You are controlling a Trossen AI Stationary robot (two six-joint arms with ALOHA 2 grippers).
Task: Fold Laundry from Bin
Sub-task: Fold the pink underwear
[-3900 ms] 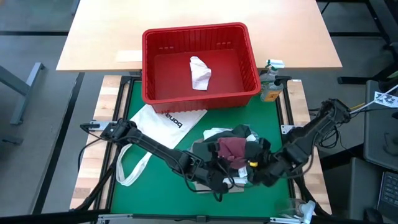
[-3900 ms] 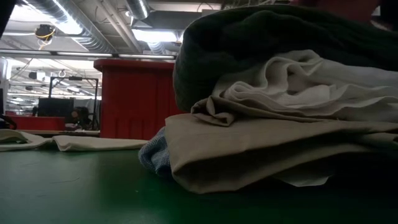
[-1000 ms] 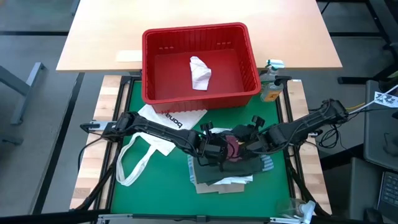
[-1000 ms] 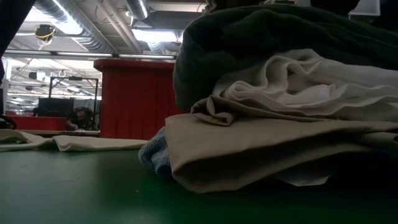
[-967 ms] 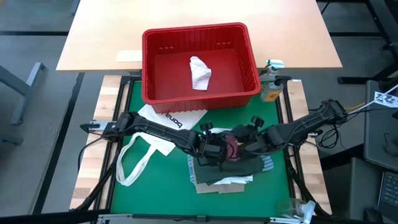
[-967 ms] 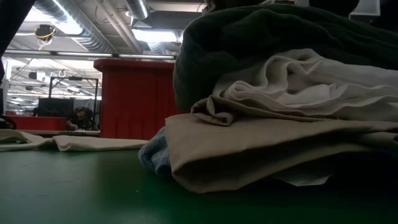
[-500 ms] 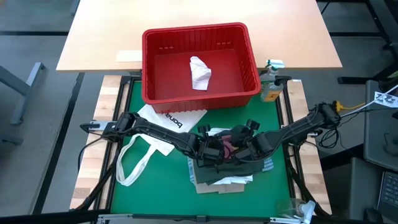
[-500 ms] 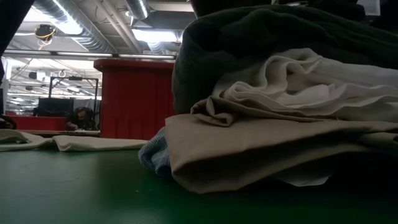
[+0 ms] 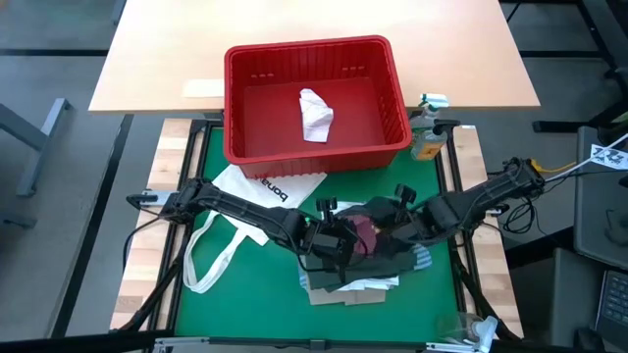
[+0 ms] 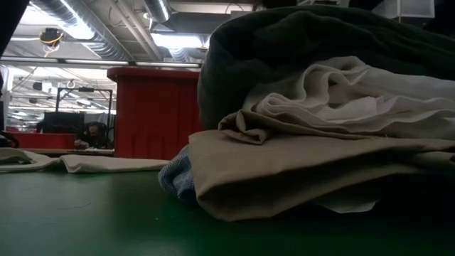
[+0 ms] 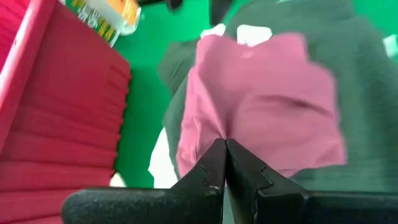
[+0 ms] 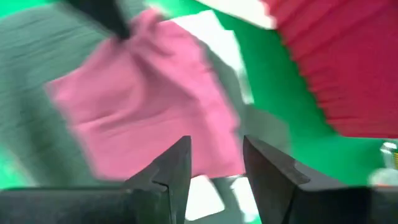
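Observation:
A small maroon piece (image 9: 366,235) lies on top of a stack of folded laundry: a dark green-grey top (image 10: 306,50), a white shirt (image 10: 341,99) and a tan shirt (image 10: 298,171). My left gripper (image 9: 345,243) is at the maroon piece's left side, shut on it (image 11: 267,99). My right gripper (image 9: 391,231) stands open at its right side, fingers just short of the cloth (image 12: 143,106); whether they touch it I cannot tell. The red bin (image 9: 314,147) stands at the far edge with one white piece (image 9: 314,113) on its floor. My left gripper pinches the maroon piece at its left edge (image 11: 214,134) between its two shut fingers. They come in low from the table's left side. The cloth puckers into creases at the fingertips. The rest of the piece lies flat on the dark green-grey top.
A white tote bag (image 9: 260,191) with long straps lies on the green mat left of the stack. A bottle (image 9: 427,137) stands by the bin's right near corner. Bare green mat shows near the front edge.
My left gripper has shifted a little toward the far edge beside the maroon piece. My right gripper has risen a little and moved toward the far edge. The stack has kept its shape.

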